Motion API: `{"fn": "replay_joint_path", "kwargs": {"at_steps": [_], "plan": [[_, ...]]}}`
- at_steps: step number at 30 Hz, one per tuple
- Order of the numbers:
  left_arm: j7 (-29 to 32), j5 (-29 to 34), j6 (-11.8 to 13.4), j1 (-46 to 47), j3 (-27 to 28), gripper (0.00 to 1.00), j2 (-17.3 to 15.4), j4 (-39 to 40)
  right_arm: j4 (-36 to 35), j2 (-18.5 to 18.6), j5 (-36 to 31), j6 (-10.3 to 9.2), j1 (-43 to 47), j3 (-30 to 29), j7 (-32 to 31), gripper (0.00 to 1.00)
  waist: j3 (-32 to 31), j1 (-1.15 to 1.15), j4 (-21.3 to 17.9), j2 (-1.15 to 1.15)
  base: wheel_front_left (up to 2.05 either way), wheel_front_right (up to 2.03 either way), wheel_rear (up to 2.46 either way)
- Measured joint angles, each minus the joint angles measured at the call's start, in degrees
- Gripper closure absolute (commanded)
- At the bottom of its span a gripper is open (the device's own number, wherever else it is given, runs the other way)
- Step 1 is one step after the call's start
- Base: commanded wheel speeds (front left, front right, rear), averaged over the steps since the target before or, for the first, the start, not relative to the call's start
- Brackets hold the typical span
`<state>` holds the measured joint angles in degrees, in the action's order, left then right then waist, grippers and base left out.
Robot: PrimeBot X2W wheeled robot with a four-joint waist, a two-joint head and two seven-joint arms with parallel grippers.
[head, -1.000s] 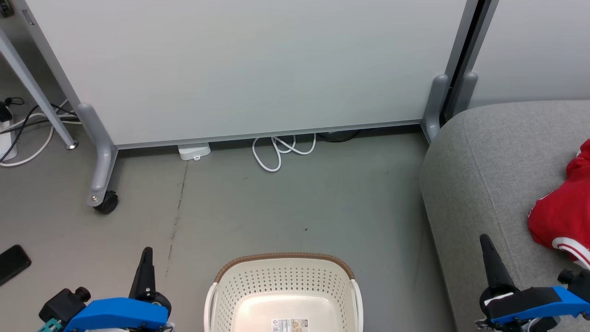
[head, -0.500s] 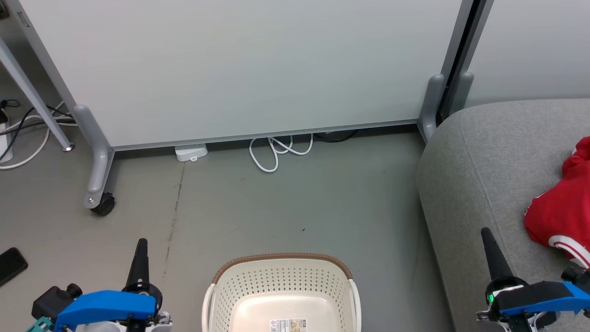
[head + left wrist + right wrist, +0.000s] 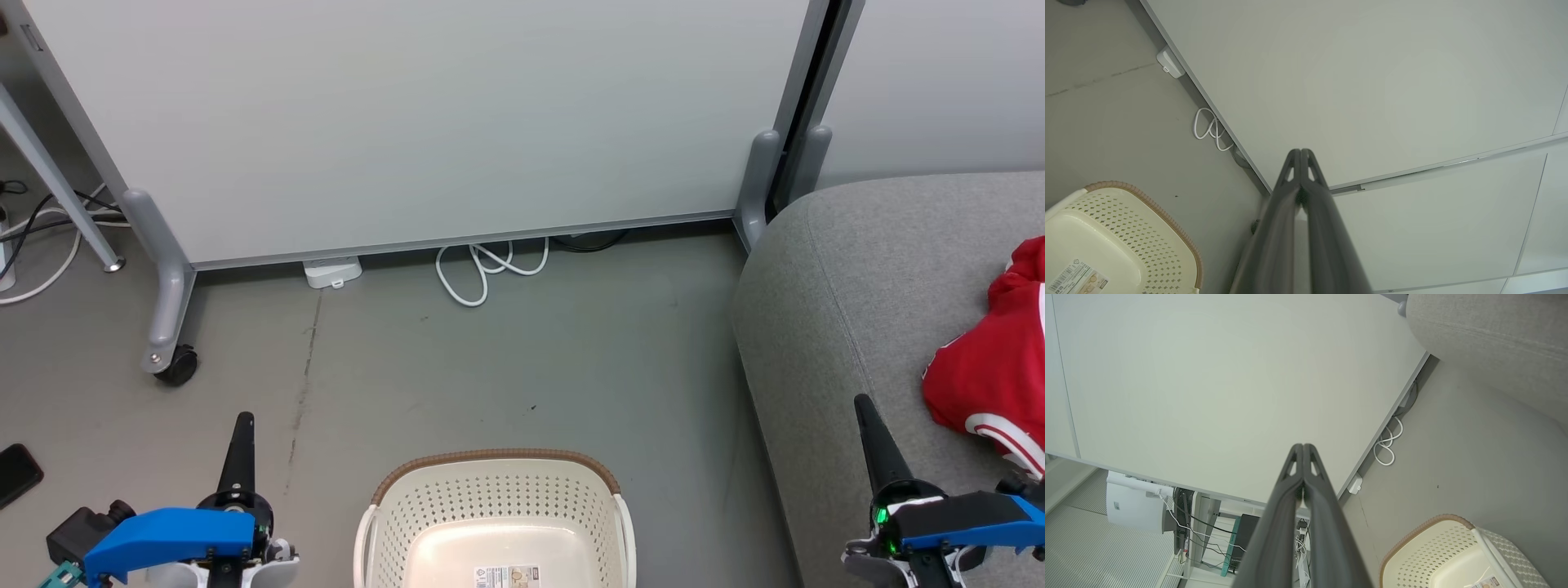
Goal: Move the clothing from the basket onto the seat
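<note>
Pointing fwd: L claw (image 3: 243,420), R claw (image 3: 860,402).

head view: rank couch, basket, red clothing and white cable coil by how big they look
Largest to smallest:
couch, cut off by the frame
basket, cut off at the bottom
red clothing, cut off at the right edge
white cable coil
Basket over clothing is unsure, since both are cropped.

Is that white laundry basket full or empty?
Empty, as far as it shows: the basket has a bare bottom with just a sticker; its near end is cropped.
</note>
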<state>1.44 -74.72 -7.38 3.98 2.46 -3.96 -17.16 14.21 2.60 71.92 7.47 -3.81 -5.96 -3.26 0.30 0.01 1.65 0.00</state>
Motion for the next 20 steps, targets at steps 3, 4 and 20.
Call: {"fn": "replay_joint_path", "kwargs": {"at_steps": [3,4,20], "plan": [[0.3,-1.4,0.0,0.1,0.3,1.0,0.1,0.2,0.0,0.0,1.6,0.0,-0.1,0.0,-0.2,1.0,0.0,0.0,-0.1,0.0,0.0,0.0,0.0],[0.5,-1.8,0.0,0.2,0.4,1.0,0.1,0.3,0.0,0.0,2.2,0.0,-0.1,0.0,-0.3,1.0,0.0,-0.01,-0.1,0.0,0.0,0.0,0.0],[2.5,-8.5,0.0,0.9,2.0,1.0,0.5,1.5,-0.1,0.0,9.8,0.0,-1.0,-0.2,-1.5,1.0,-0.1,-0.01,-0.7,0.0,0.0,0.0,0.0]]}}
